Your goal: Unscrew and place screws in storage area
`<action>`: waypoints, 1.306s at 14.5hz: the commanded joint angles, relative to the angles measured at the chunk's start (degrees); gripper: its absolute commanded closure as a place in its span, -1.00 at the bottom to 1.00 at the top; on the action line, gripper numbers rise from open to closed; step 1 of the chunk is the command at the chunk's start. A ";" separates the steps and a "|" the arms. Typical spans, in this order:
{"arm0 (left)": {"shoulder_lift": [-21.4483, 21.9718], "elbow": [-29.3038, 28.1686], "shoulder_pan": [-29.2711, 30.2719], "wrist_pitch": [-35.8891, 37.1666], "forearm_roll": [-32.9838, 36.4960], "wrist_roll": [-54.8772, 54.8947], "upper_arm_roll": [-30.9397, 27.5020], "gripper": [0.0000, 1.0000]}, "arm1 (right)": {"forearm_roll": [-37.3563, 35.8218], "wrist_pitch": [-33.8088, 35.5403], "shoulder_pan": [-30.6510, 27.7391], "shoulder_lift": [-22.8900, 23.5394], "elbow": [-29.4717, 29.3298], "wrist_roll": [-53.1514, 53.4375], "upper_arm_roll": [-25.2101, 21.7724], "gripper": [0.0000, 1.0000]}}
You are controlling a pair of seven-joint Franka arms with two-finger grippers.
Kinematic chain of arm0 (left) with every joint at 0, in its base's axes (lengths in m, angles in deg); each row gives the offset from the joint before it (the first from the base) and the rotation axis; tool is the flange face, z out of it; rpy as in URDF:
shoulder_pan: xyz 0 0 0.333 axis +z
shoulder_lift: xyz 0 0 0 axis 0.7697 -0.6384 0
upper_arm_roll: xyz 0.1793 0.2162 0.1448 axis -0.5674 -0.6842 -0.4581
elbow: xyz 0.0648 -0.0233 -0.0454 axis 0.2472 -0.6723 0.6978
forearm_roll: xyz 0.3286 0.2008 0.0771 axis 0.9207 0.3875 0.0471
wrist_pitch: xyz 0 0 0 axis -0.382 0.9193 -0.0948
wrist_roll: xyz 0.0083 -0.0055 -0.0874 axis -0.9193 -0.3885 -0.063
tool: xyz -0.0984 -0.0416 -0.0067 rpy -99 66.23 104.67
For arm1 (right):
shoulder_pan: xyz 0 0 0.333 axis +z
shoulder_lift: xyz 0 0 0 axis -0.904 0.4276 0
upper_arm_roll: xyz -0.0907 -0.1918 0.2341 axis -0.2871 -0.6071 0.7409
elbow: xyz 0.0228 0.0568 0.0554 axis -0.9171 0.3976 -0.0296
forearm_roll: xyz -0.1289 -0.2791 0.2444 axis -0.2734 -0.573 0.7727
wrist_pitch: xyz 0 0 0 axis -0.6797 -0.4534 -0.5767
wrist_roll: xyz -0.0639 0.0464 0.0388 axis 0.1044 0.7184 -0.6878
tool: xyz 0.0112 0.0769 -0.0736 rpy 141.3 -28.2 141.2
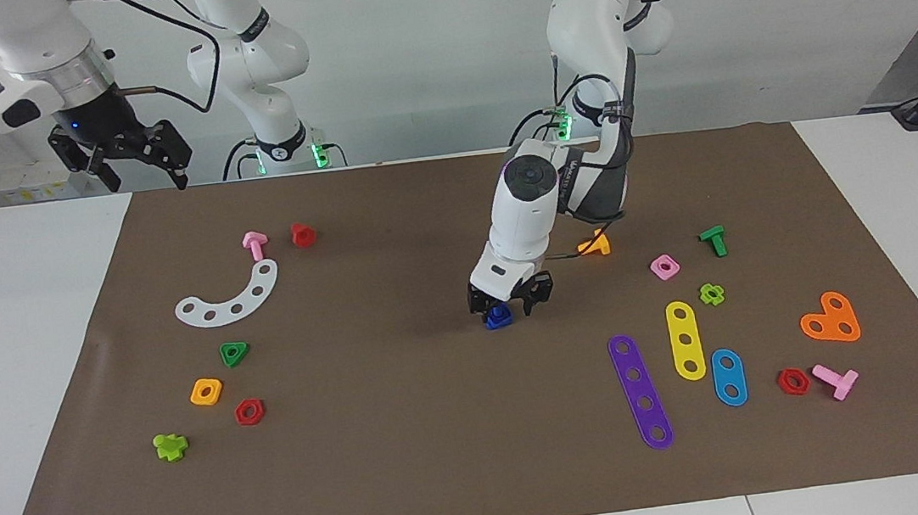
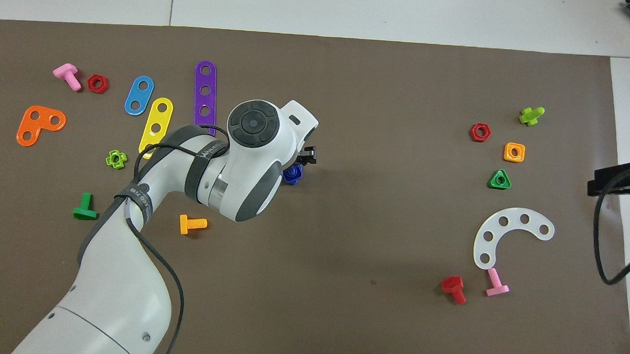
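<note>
A small blue screw stands on the middle of the brown mat; it also shows in the overhead view, half hidden under the hand. I cannot tell it apart from any nut on it. My left gripper is low over it, fingers spread on either side, open. The storage area is the mat patch toward the right arm's end, with a white curved strip, a green triangular nut, an orange nut and a red nut. My right gripper waits raised over the mat's edge, open and empty.
Purple, yellow and blue straight strips lie toward the left arm's end, with an orange heart-shaped plate and pink, green and red pieces. An orange bolt lies by the left arm. Pink and red bolts lie near the curved strip.
</note>
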 commanded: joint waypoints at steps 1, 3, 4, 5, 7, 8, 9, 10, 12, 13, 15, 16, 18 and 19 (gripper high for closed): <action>0.74 -3.20 -1.90 -2.72 -0.21 -0.67 -1.12 -0.54 | 0.96 -0.06 -0.94 -0.76 0.63 -1.34 0.73 -1.00; 0.74 -3.29 -1.90 -2.98 -0.30 -2.07 -1.03 -0.45 | 0.96 -0.06 -1.03 -0.76 0.63 -1.34 0.73 -1.00; 0.74 -3.38 -1.90 -3.59 -0.30 -2.43 -1.03 -0.45 | 0.96 -0.06 -0.94 -0.76 0.63 -1.34 0.73 -1.00; 0.74 -3.82 -1.90 -3.69 -0.30 -2.52 -1.03 -0.43 | 0.96 -0.06 -1.03 -0.76 0.63 -1.34 0.73 -1.00; 0.74 -3.82 -1.90 -3.86 -0.30 -2.96 -1.03 -0.38 | 0.96 -0.06 -0.94 -0.76 0.63 -1.34 0.73 -1.00; 0.74 -3.91 -1.90 -3.86 -0.30 -2.96 -1.03 -0.36 | 0.96 -0.06 -0.94 -0.76 0.63 -1.34 0.73 -1.00; 0.83 -4.43 -1.90 -3.95 -0.30 -2.96 -1.03 -0.33 | 0.96 -0.06 -1.03 -0.76 0.63 -1.34 0.73 -1.00; 0.83 -4.52 -1.90 -4.04 -0.30 -3.05 -1.03 -0.31 | 0.96 -0.06 -0.94 -0.76 0.63 -1.34 0.73 -1.00; 0.83 -4.52 -1.90 -4.04 -0.38 -3.13 -1.03 -0.25 | 0.96 -0.06 -0.94 -0.76 0.63 -1.34 0.73 -1.00; 0.83 -4.52 -1.90 -4.04 -0.47 -3.74 -1.03 -0.22 | 0.96 -0.06 -1.03 -0.76 0.63 -1.34 0.73 -1.00; 0.83 -4.52 -1.90 -4.04 -0.47 -4.19 -1.03 -0.12 | 0.96 -0.06 -0.94 -0.85 0.63 -1.34 0.73 -1.00; 0.83 -4.44 -1.90 -4.04 -0.47 -4.19 -1.03 -0.06 | 0.96 -0.06 -0.94 -0.76 0.63 -1.34 0.73 -1.00; 0.83 -4.44 -1.90 -4.04 -0.56 -4.19 -0.95 0.15 | 0.96 -0.06 -1.03 -0.76 0.63 -1.34 0.73 -1.00; 0.83 -4.35 -1.90 -3.95 -0.56 -4.19 -1.03 0.23 | 0.96 -0.06 -1.03 -0.76 0.63 -1.34 0.73 -1.00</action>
